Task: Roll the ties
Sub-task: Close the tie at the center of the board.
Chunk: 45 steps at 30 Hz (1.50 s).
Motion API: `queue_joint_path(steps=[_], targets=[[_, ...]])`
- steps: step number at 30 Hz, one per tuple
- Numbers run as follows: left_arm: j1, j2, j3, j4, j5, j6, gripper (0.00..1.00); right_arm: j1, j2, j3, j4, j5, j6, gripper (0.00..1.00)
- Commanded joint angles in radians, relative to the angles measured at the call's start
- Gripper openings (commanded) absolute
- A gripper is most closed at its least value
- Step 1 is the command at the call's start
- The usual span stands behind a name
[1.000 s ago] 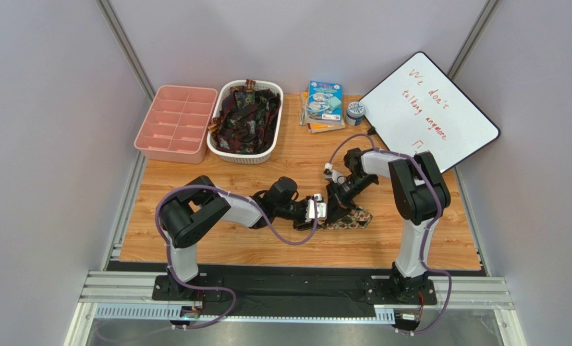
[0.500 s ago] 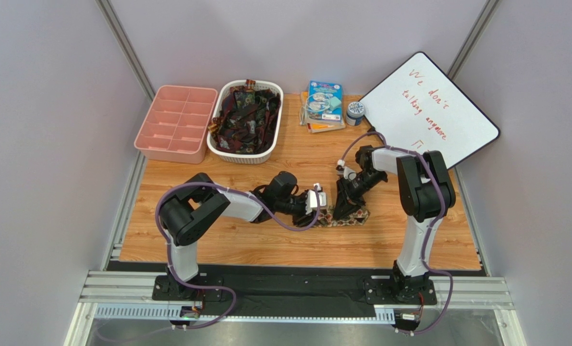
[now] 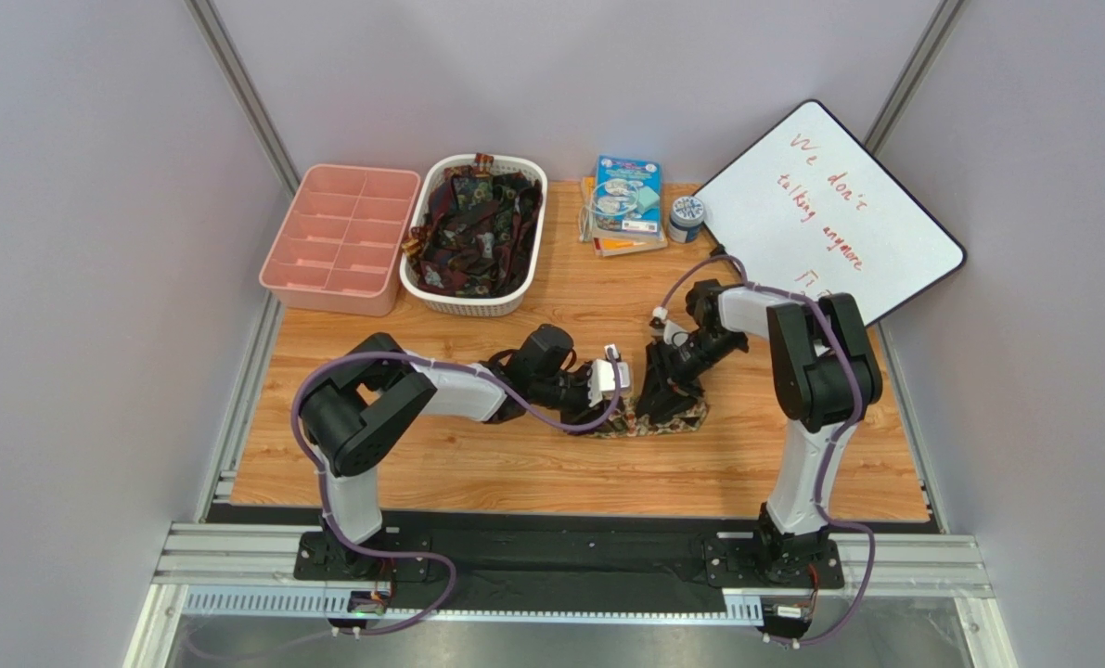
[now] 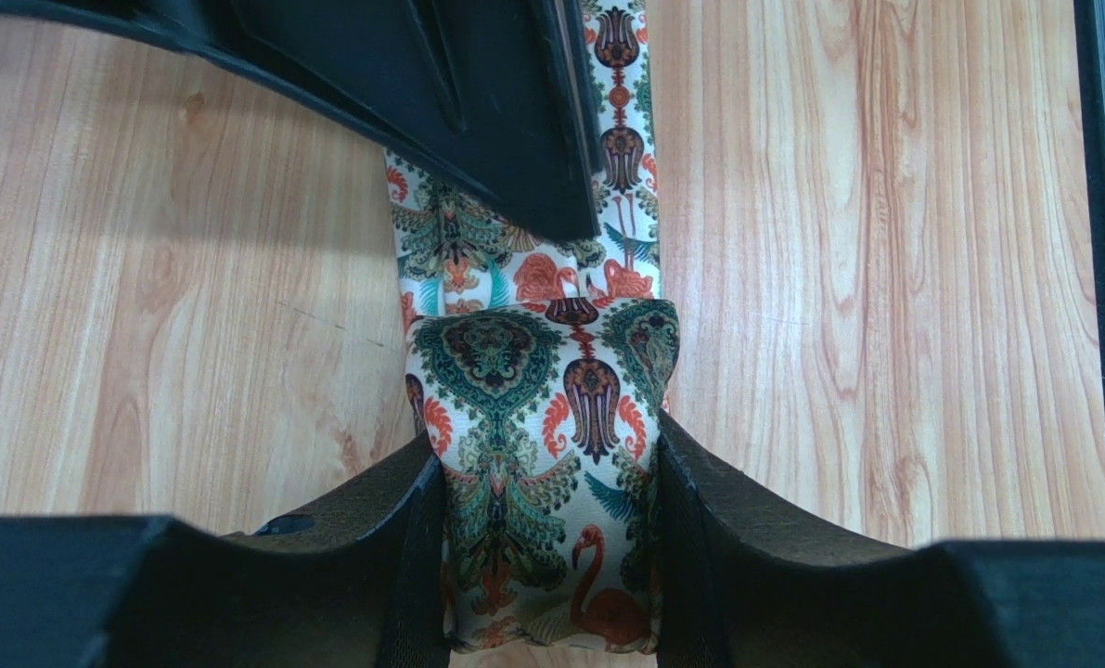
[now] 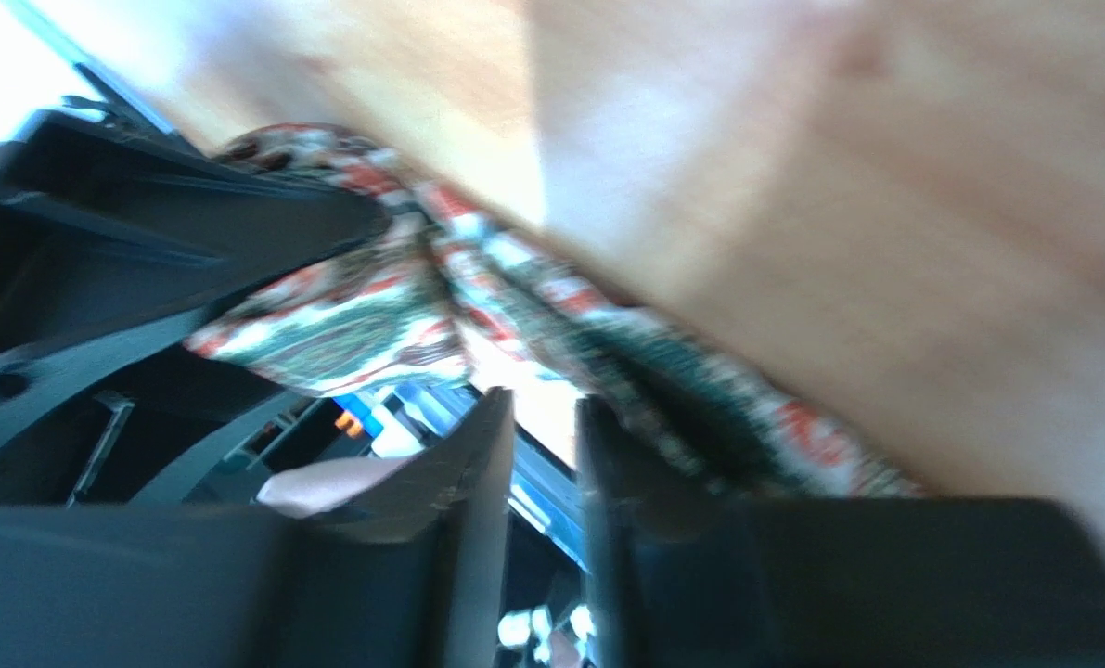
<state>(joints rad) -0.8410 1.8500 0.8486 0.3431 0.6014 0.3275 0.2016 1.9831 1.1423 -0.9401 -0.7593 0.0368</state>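
Note:
The handled tie [image 3: 662,411] is green, cream and orange with a flamingo and floral print, and it lies on the wooden table near the middle. In the left wrist view its rolled end [image 4: 544,446] sits between my left gripper's [image 4: 551,557] fingers, which are shut on it. The flat part runs away under my right gripper [image 4: 502,98], whose tips rest on it. In the blurred right wrist view my right gripper [image 5: 544,418] has its jaws almost together with nothing between them, and the tie [image 5: 377,320] is just past the tips. The two grippers [image 3: 614,380] [image 3: 662,373] meet at the tie.
A white basket [image 3: 425,285] heaped with dark red and black ties stands at the back. A pink divided tray [image 3: 339,237] is to its left. Books [image 3: 625,202], a lidded jar [image 3: 686,216] and a whiteboard [image 3: 830,209] are at the back right.
My right gripper has drawn back to the right along the tie. My left gripper has shifted slightly farther away with the rolled end, and the flat part looks shorter.

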Motion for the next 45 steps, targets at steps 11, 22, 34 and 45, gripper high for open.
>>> queue_joint_path(steps=[11,22,34,45], targets=[[0.013,0.064,0.027,-0.176,-0.046,-0.01,0.37,0.087,-0.106,0.005,0.207,-0.137,0.118,0.56],[0.011,0.071,0.044,-0.199,-0.045,-0.007,0.39,0.133,-0.053,-0.007,0.21,-0.054,0.104,0.11],[0.125,-0.014,0.017,-0.087,0.127,-0.073,0.91,0.044,0.002,-0.039,0.179,0.011,0.018,0.0],[0.109,-0.006,-0.098,0.318,0.164,-0.223,1.0,0.061,-0.016,-0.079,0.234,0.153,0.044,0.0]])
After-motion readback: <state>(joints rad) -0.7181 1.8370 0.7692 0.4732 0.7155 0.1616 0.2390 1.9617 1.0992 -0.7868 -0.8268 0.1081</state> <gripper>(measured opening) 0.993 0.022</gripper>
